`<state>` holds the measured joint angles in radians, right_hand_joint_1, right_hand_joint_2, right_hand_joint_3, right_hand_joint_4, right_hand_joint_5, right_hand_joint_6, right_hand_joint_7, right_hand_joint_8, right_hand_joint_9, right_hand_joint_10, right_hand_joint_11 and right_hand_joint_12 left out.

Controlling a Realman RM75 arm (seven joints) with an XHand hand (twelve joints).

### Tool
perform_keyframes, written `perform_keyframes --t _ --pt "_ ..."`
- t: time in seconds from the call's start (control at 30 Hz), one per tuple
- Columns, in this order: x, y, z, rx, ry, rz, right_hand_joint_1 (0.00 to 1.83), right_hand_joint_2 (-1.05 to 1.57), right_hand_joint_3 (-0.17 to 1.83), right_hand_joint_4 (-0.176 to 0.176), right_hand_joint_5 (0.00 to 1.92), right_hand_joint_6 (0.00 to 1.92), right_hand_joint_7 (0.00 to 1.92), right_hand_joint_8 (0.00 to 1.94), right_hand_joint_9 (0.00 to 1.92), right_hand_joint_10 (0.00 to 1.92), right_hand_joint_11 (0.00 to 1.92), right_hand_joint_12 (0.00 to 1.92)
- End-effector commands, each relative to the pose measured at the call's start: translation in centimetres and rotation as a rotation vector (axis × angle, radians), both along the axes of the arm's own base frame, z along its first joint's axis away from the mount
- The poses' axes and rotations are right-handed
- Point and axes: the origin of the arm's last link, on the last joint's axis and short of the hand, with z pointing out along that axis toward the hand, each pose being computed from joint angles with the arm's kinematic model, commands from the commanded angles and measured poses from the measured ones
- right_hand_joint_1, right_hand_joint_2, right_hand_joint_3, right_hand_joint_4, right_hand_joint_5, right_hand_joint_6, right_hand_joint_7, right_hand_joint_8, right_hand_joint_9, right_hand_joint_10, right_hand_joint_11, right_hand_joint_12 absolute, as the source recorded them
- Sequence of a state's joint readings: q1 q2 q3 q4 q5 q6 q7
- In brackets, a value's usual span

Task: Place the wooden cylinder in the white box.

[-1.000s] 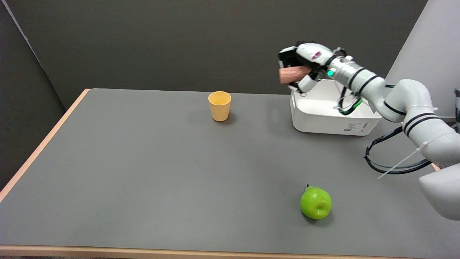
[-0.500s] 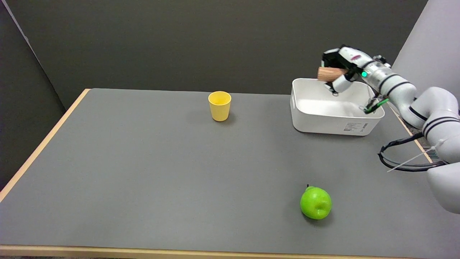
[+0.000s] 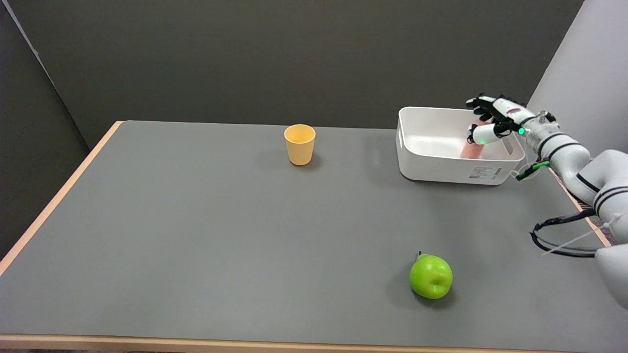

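The wooden cylinder [image 3: 471,149] shows as a blurred pinkish-brown shape inside the white box [image 3: 431,166], near its right side, below my hand. My right hand [image 3: 492,121] hovers over the box's right end with its fingers spread apart and nothing between them. The box stands at the table's far right. The lower part of the cylinder is hidden behind the box's front wall.
A yellow cup [image 3: 300,144] stands upright at the table's far middle. A green apple [image 3: 431,276] lies near the front, right of centre. Black cables [image 3: 559,240] loop under my right arm at the table's right edge.
My right hand has moved right and down over the box and spread its fingers, letting go of the wooden cylinder, which has dropped into the box.
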<state>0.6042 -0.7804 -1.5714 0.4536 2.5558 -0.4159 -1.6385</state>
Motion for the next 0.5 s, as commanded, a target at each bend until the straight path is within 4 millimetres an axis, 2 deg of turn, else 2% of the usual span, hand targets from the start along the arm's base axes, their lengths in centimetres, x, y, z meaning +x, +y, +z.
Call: perform_keyframes --t 0.03,0.2,0.33,0.5 --pt "-2.4 2.3 -1.2 0.005 -0.019 -0.029 0.31 0.62 0.93 0.081 0.15 0.39 0.18 0.27 0.19 0.66 0.19 1.36" --pt "0.5 1.5 -4.0 0.132 -0.065 0.119 0.23 0.58 0.9 0.075 0.09 0.35 0.1 0.22 0.08 0.59 0.11 1.27" --pt "4.8 1.7 -7.2 0.262 -0.09 0.316 0.23 0.58 0.89 0.069 0.08 0.32 0.08 0.22 0.06 0.59 0.09 1.26" --pt "10.5 2.5 -10.5 0.361 0.0 0.458 0.22 0.62 0.87 0.06 0.09 0.32 0.1 0.25 0.09 0.61 0.12 1.28"
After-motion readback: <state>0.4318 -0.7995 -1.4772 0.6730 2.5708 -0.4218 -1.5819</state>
